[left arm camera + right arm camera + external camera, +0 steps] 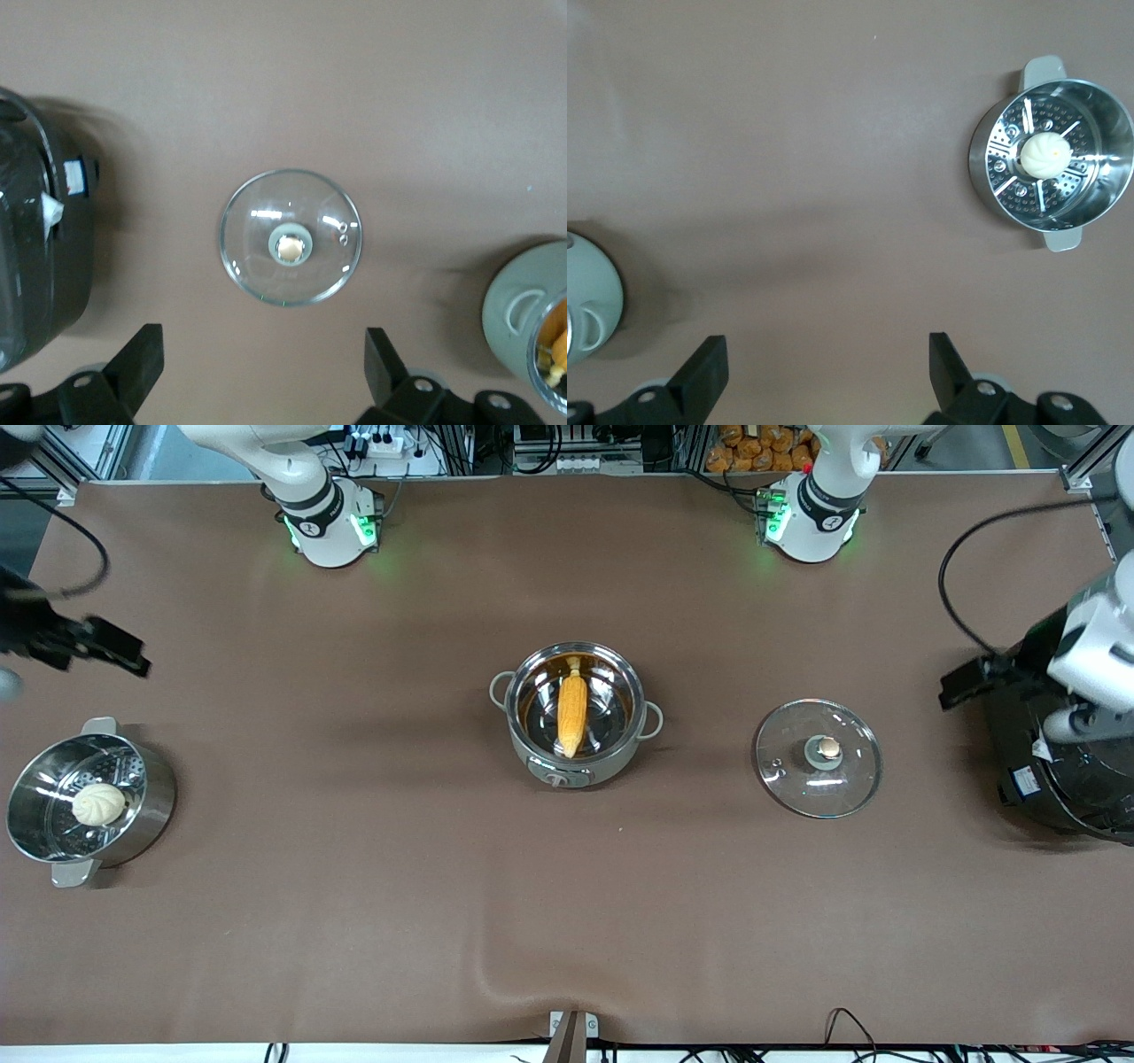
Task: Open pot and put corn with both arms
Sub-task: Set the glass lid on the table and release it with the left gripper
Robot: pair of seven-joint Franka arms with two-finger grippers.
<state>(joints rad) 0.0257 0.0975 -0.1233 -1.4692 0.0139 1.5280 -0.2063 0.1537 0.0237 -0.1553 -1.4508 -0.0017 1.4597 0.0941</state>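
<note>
So the pot sits mid-table with its lid off, and the corn is lying inside it on the shiny steel, pale tip pointing toward the robot bases; control knob faces the front camera. The glass lid is flat on the table, knob up, beside the pot toward the left arm's end, well apart from it.

Left claw hangs up in the air over bare table beside the lid, near the big black cooker at that end; fingers spread wide, nothing in them. Right claw is up over the right arm's end of the table, also spread wide and empty; the steel steamer pot sits there with a white bun on its perforated insert.
</note>
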